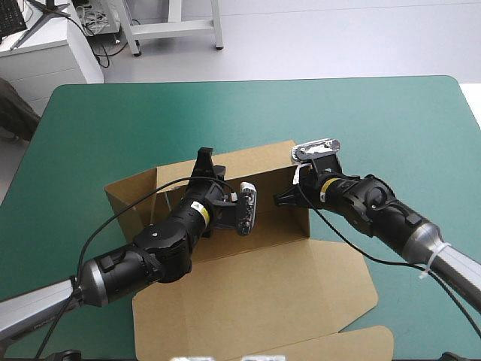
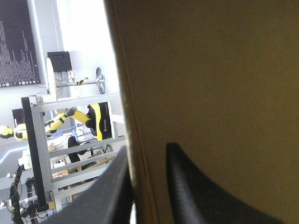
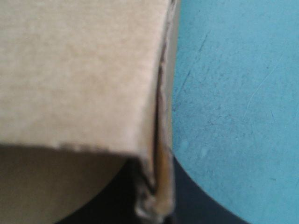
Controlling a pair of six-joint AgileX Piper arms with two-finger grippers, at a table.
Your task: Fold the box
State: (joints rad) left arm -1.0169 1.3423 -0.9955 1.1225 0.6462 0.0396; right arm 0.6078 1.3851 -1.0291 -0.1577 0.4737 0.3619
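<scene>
Two wrist views alone show left pincer opening around the cardboard and right pincer pinching the box.

i see the brown box in the middle of the table, an open tray with walls raised and its lid flat toward the near edge.

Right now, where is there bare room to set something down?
Bare teal-green cover runs wide between the box and the far edge, and left of the box. Crowded: the middle, where left tool is opening around the cardboard and right tool clamps a wall, and the lid by the near edge.
</scene>
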